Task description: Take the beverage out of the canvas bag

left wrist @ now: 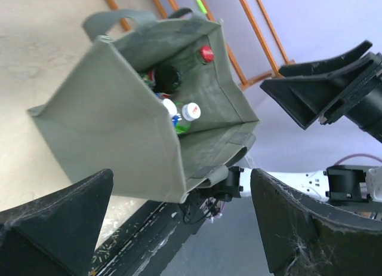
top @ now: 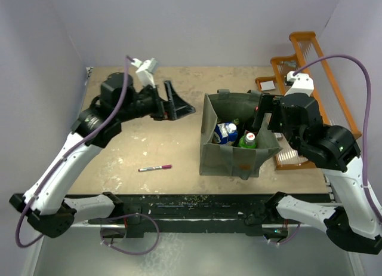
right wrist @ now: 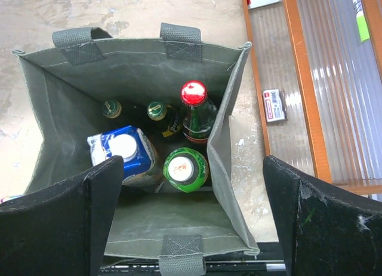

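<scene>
Hovering above the open bag (top: 239,153), the right fingers (right wrist: 54,228) are spread wide and hold nothing. The left fingers (left wrist: 54,228) are also wide and empty, off to the bag's left over the table (top: 137,144). The bag stands upright towards the table's right side, just beside the rack (top: 310,55). Inside it are a green bottle (right wrist: 185,168), a red-capped bottle (right wrist: 194,97), a blue carton (right wrist: 122,153) and two dark bottles at the back. The green bottle sits almost directly below the right fingers, so it looks the easiest pick: come straight down, close on the neck and lift vertically. The cloth walls and handle loops are soft and could snag. The carton touches the bottle. There is bare table to the bag's left, apart from a pen (top: 155,168).
</scene>
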